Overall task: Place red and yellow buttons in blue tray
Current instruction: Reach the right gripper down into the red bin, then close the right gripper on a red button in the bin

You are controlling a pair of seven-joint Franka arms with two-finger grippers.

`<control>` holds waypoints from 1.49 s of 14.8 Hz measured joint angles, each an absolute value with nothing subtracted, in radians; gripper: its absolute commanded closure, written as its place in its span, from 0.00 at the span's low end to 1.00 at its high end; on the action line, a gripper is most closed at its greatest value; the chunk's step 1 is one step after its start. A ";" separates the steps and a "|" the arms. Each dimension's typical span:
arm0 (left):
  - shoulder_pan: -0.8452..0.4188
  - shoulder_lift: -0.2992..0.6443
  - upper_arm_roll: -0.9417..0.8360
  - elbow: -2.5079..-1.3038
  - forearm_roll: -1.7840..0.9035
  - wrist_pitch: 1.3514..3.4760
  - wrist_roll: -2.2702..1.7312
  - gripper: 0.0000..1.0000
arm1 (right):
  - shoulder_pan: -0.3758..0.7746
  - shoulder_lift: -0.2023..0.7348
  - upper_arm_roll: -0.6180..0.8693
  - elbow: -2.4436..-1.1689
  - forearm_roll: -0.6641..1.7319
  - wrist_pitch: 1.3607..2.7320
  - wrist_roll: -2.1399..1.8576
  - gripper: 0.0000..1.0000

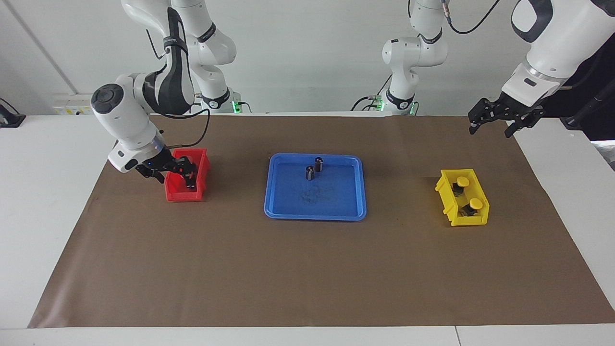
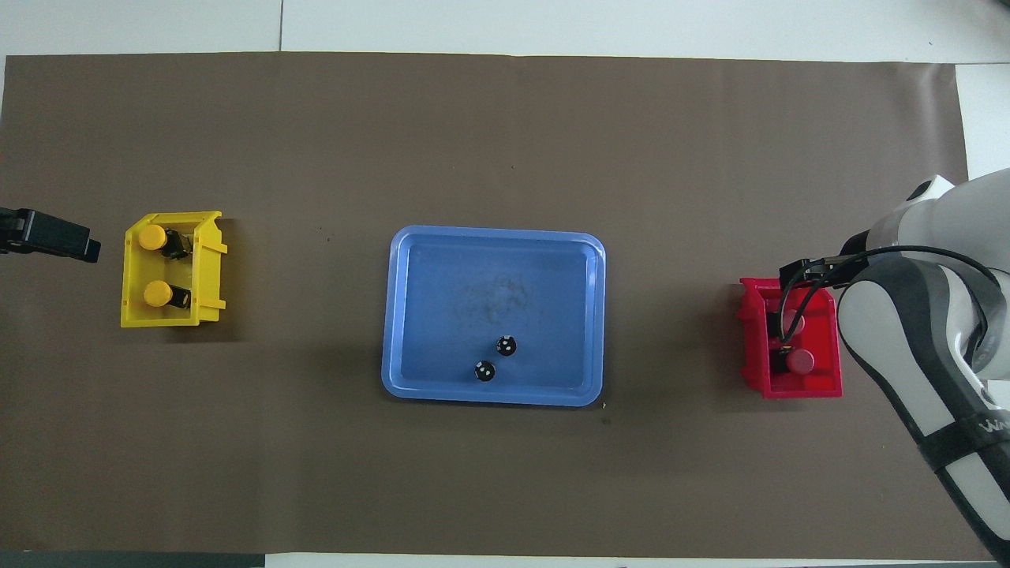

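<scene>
Red bin (image 1: 186, 180) toward the right arm's end holds two red buttons (image 2: 801, 360), and the right gripper (image 1: 180, 169) is above it; its fingers pinch no cap yet. It should grip one button squarely, lift straight up, clear the rim, then cross to the blue tray (image 1: 314, 214), where two dark cylinders (image 1: 313, 168) stand. Yellow buttons (image 1: 468, 192) lie in the yellow bin (image 1: 454, 211) toward the left arm's end. Above the table's edge there, the left gripper (image 1: 495, 117) waits, fingers wide.

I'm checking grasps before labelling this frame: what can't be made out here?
- Facing view: the right gripper above the red bin covers the red buttons, so their caps are hidden.
- Overhead view: its cable and links cover the farther red button.
- Overhead view: the left gripper is cut off by the edge.
</scene>
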State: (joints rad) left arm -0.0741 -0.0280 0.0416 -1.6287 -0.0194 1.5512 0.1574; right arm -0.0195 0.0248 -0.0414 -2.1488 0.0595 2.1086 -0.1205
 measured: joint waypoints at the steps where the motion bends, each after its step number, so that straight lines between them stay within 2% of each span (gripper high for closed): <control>1: -0.068 -0.034 0.042 -1.643 -0.019 1.558 0.157 0.00 | -0.018 0.023 -0.041 -2.166 0.060 2.121 -0.121 0.28; 9: -0.063 -0.048 0.042 -1.659 -0.019 1.571 0.157 0.00 | 0.006 -0.006 -0.042 -2.255 0.060 2.184 -0.121 0.29; 22: -0.063 -0.048 0.042 -1.662 -0.019 1.572 0.157 0.00 | -0.006 -0.012 -0.046 -2.272 0.060 2.184 -0.133 0.32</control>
State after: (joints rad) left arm -0.0633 -0.0483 0.0416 -1.6622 -0.0194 1.5723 0.1574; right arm -0.0063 -0.0122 -0.0458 -2.2722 0.0603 2.1839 -0.1326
